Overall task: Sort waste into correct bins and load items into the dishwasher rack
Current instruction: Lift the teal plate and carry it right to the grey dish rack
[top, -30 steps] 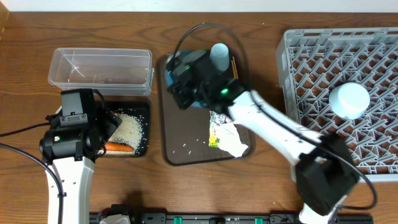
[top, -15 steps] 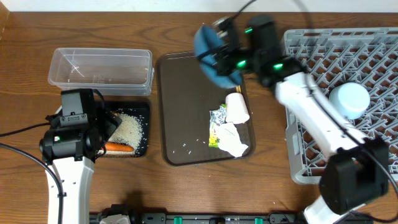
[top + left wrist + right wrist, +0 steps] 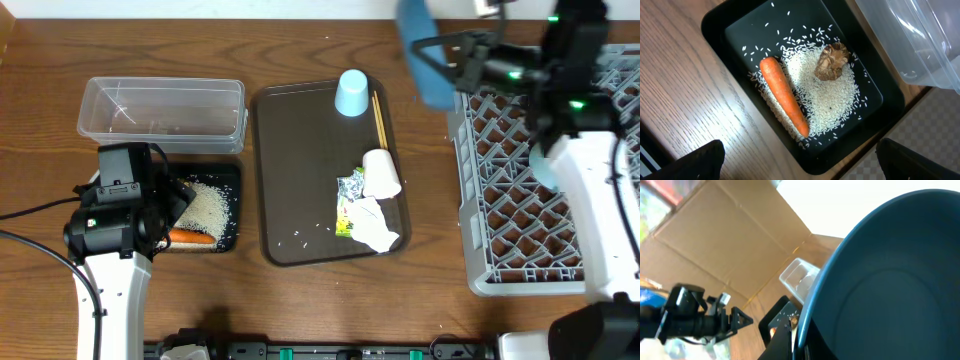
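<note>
Up above the table point(image 3: 50, 60), between the brown tray point(image 3: 290, 170) and the grey rack point(image 3: 520, 230), the big blue bowl point(image 3: 422, 52) is held on its edge by the right end effector point(image 3: 455, 62). Its two fingers are pinched tight on the rim only, and nothing is under the bowl.

That thin pinch is what could go wrong. If the bowl is swung fast or bumped on the rack wall, it could be twisted out of the fingers and dropped on the table. If it is let go too high, it could be bounced off the pegs and tipped over. It is best lowered slowly and set between the pegs before the fingers are opened.

The left end effector point(image 3: 800, 167) is spread wide with nothing in it. It is hung over the black tray point(image 3: 740, 30), where the carrot point(image 3: 785, 100), the rice point(image 3: 830, 95) and the brown lump point(image 3: 831, 61) are kept.

On the brown tray, the light blue cup point(image 3: 352, 92) is seen upside down, with the chopsticks point(image 3: 379, 118) beside it. The white cup point(image 3: 381, 172) is laid on its side near the napkin point(image 3: 378, 228) and the wrapper point(image 3: 348, 200). These could be knocked about if an arm is brought down carelessly.
</note>
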`<state>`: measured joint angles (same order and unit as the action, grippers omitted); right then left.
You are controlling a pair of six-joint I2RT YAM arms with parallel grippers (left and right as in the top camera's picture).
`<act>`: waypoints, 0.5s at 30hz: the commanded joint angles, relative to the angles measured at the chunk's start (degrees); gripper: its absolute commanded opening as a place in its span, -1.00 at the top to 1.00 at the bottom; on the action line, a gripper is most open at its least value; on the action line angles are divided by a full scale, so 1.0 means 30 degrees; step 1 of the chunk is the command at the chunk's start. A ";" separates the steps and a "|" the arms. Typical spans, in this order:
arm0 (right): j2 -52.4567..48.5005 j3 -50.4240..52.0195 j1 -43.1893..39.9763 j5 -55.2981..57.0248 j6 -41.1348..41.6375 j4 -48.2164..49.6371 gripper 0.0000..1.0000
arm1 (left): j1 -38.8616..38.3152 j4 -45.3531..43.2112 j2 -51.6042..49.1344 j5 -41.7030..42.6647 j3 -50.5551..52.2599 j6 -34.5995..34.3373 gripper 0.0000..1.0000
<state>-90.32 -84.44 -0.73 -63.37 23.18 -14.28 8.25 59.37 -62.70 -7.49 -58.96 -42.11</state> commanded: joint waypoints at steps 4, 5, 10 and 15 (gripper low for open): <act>0.0248 0.0036 -0.3774 -0.1297 -0.1122 -0.2448 0.98 | 0.0087 0.0051 -0.0051 -0.0175 -0.0058 0.0168 -0.95; 0.0248 0.0036 -0.4437 -0.1421 -0.1683 -0.3031 0.98 | 0.0087 0.0058 -0.0051 -0.0175 -0.0058 0.0168 -0.96; 0.0248 0.0044 -0.7031 -0.1472 -0.3264 -0.4867 0.98 | 0.0087 0.0051 -0.0051 -0.0175 -0.0058 0.0168 -0.96; 0.0197 0.0044 -0.8692 -0.1545 -0.3810 -0.5100 0.98 | 0.0087 0.0058 -0.0051 -0.0182 -0.0058 0.0168 -0.96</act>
<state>-90.26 -84.31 -24.91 -65.73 15.33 -29.58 8.25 59.37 -62.70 -7.51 -58.96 -42.11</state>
